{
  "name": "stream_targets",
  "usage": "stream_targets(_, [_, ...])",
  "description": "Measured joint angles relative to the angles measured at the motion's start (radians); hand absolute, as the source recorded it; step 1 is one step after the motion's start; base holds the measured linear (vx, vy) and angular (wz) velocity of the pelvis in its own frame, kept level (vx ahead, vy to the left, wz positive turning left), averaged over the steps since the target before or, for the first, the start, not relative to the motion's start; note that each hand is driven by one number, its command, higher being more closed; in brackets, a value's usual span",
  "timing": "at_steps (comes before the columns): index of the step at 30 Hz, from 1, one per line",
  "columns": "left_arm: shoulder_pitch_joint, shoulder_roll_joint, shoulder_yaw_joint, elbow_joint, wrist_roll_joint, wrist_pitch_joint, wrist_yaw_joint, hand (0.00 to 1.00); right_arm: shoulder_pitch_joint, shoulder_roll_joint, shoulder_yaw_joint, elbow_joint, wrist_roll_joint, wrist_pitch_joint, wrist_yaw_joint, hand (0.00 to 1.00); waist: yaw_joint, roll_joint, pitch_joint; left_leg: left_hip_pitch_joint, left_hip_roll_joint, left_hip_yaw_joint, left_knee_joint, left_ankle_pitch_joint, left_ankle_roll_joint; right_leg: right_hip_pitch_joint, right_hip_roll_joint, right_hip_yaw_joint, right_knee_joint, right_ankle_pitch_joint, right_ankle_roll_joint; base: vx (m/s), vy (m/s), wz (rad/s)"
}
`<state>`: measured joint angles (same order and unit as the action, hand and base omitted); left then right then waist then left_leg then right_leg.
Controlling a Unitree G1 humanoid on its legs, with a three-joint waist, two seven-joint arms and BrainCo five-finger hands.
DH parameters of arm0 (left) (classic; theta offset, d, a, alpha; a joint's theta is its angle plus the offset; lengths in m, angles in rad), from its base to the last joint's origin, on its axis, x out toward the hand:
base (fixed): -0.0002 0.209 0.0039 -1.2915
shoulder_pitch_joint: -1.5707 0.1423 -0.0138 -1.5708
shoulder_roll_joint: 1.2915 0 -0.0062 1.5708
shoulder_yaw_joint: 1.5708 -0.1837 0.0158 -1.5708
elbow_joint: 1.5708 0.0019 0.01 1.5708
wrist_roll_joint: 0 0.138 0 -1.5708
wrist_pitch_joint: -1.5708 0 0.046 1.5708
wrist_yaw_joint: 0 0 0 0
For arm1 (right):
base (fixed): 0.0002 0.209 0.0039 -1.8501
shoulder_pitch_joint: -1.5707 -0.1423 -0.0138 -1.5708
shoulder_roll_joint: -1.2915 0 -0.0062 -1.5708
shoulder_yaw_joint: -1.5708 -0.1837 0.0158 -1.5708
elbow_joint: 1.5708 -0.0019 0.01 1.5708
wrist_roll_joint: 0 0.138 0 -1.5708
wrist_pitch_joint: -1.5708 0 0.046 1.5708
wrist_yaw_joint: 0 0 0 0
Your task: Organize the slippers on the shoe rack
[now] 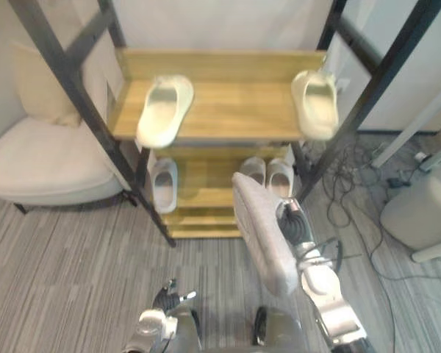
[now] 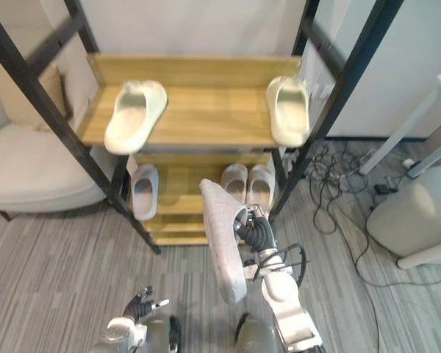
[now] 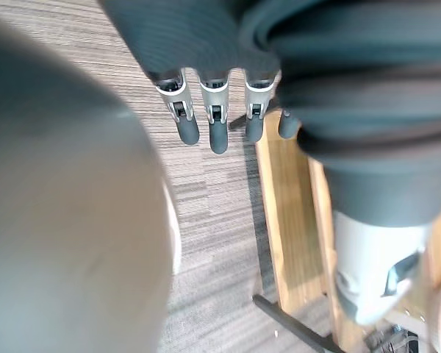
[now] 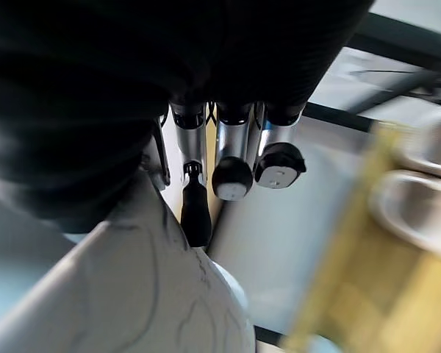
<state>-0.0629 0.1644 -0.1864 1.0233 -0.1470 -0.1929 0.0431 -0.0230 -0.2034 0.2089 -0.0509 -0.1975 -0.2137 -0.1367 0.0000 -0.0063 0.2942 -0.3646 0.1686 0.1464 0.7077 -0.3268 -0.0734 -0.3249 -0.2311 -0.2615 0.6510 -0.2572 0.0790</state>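
1. Firstly, we found the right robot hand (image 1: 294,220) closed on a grey slipper (image 1: 261,235). Its fingers were curled over one long edge, and the slipper stood upright in the air in front of the shoe rack (image 1: 235,103), sole toward the left.
2. We judged this slipper light and soft, likely foam that would give under a squeeze and not break. Its sole looked matt and textured, so we did not expect it to slip. The edge hold near mid-length seemed adequate for carrying. A hold across the strap would, we thought, have kept it flatter for setting down.
3. The left robot hand (image 1: 167,300) hung low near the floor, fingers straight and relaxed, holding nothing.
4. On the lower shelf (image 1: 206,184), a lone grey slipper (image 1: 164,185) lay at the left. Two more, one (image 1: 253,169) just beside the other (image 1: 281,178), lay at the right, with bare wood between the two groups. We guessed the held slipper belonged beside the lone one.
5. On the top shelf, one cream slipper (image 1: 164,109) lay at the left end and another (image 1: 316,103) at the right end. They were well apart, and both reached the front edge.
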Motion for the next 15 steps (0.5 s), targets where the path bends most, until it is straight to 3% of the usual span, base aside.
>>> stream_targets(4, [-0.034,0.012,0.002,-0.044,-0.032,-0.025,0.009,0.0,-0.143,-0.021,-0.01,0.042,-0.001,0.011,-0.036,1.0,0.003,0.008,0.056,-0.14,0.009,-0.022,0.138,-0.037,-0.004,-0.134,-0.035,0.0,0.159,-0.053,-0.006,-0.09,-0.002,0.1])
stream_targets(8, [-0.091,0.02,0.056,-0.073,-0.053,-0.068,0.05,0.0,-0.341,-0.103,-0.011,0.128,-0.012,0.025,-0.082,1.0,0.007,0.025,0.098,-0.328,0.01,-0.064,0.32,-0.079,0.014,-0.301,-0.079,-0.005,0.352,-0.118,-0.025,-0.04,0.031,0.19])
stream_targets(12, [-0.174,0.016,0.095,-0.13,-0.056,-0.086,0.068,0.0,-0.543,-0.163,-0.013,0.199,-0.04,0.033,-0.121,1.0,0.014,0.025,0.156,-0.51,0.008,-0.093,0.453,-0.095,0.027,-0.46,-0.121,-0.012,0.498,-0.161,-0.036,-0.06,0.026,0.24])
stream_targets(15, [-0.183,0.016,0.144,-0.16,-0.076,-0.085,0.067,0.0,-0.618,-0.175,-0.013,0.198,-0.04,0.034,-0.138,1.0,0.022,0.025,0.162,-0.598,0.008,-0.103,0.511,-0.104,0.034,-0.543,-0.138,-0.008,0.562,-0.18,-0.038,-0.06,0.037,0.09])
